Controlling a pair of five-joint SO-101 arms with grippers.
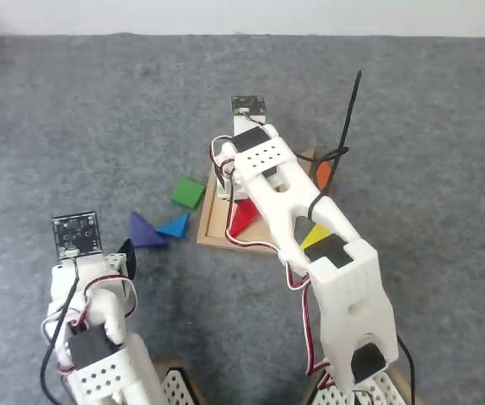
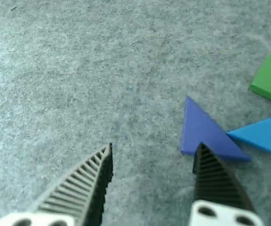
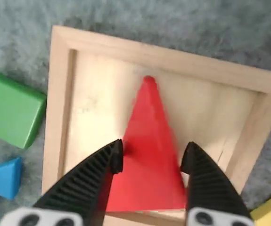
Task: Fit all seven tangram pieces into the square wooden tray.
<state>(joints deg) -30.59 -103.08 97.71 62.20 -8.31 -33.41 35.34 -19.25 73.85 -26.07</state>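
Broadly, the grey felt-covered bench [image 1: 411, 126] takes up the whole high view. The right arm [image 1: 352, 287] is the biggest thing on it, running from the lower right of the frame up to the centre. The shorter left arm [image 1: 99, 346] stands in the lower left.

The square wooden tray [image 1: 212, 219] lies at the centre of the high view, mostly hidden under the right arm. The red triangle [image 3: 149, 160] lies flat inside it, with its point toward one wall. The right hand [image 3: 152, 150] is over the tray with its fingers apart, one on each side of the red triangle. Whether they press on it cannot be told.

The green square [image 1: 188, 192] lies on the bench just left of the tray. The purple triangle [image 1: 143, 230] sits farther left and lower. The left hand [image 2: 155, 149] is low over the bench with its fingers spread and nothing between them, and one fingertip is at that triangle's edge.

The yellow piece [image 1: 315, 236] shows right of the red triangle, beside the arm, and the right wrist view puts it just off a tray corner. The light blue triangle [image 1: 175, 225] lies between the purple triangle and the tray, its tip meeting the purple one. The orange piece [image 1: 323, 175] peeks out by the tray's upper right corner.
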